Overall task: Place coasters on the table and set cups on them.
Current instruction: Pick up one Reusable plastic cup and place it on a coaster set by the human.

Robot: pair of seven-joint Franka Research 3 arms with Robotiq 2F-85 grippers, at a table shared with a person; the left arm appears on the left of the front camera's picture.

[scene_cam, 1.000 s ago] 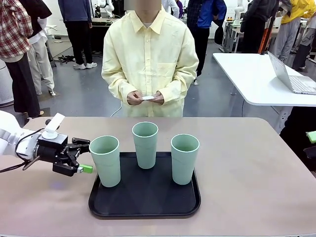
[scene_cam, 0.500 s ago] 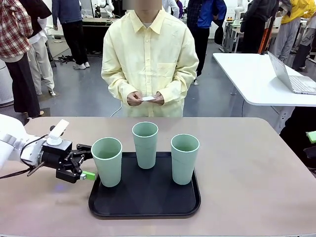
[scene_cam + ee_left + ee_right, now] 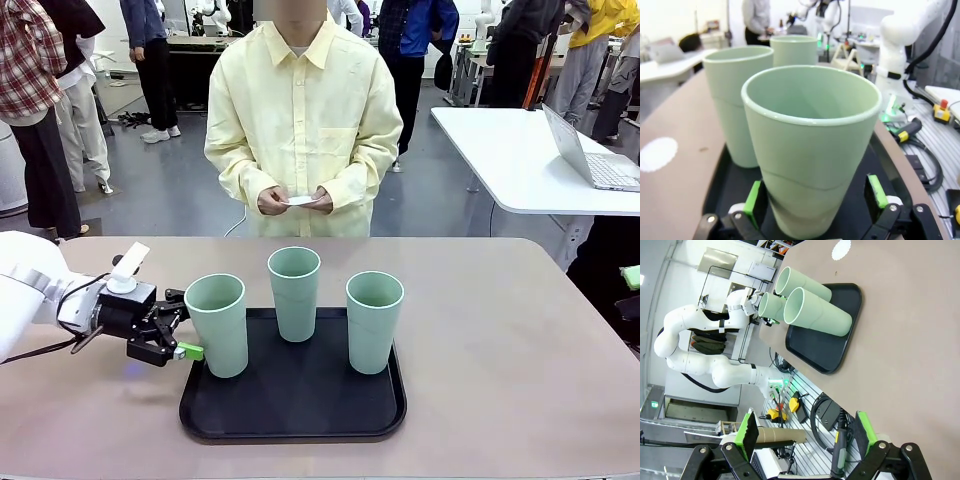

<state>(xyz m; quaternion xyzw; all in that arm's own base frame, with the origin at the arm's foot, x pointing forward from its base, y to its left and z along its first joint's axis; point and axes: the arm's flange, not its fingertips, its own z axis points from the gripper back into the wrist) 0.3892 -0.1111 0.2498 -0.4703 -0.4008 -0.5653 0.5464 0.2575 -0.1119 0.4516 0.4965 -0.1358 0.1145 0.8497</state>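
Left gripper (image 3: 183, 325) sits at tray's left edge, jaws spread wide, released. Its green pads (image 3: 754, 201) flank the lower wall of the left cup (image 3: 215, 325), close on both sides, with no clamp seen. Right gripper (image 3: 805, 435) is well apart from the tray off its right end, fingers wide, nothing between them.

Table (image 3: 500, 380): beige-brown, carries the tray. Tray (image 3: 300, 410): black, rectangular, set at the table's middle near the robot's side. Three mint cups stand upright on the tray: left cup at its left edge, middle cup (image 3: 294, 295) at its back edge, right cup (image 3: 374, 320) on its right half.

One white scalloped coaster (image 3: 657, 154) lies flat on the table, off the tray's far side, bare. Person stands beyond the tray's far side, hands (image 3: 272, 199) together holding a thin white piece (image 3: 300, 198), too small to tell more.
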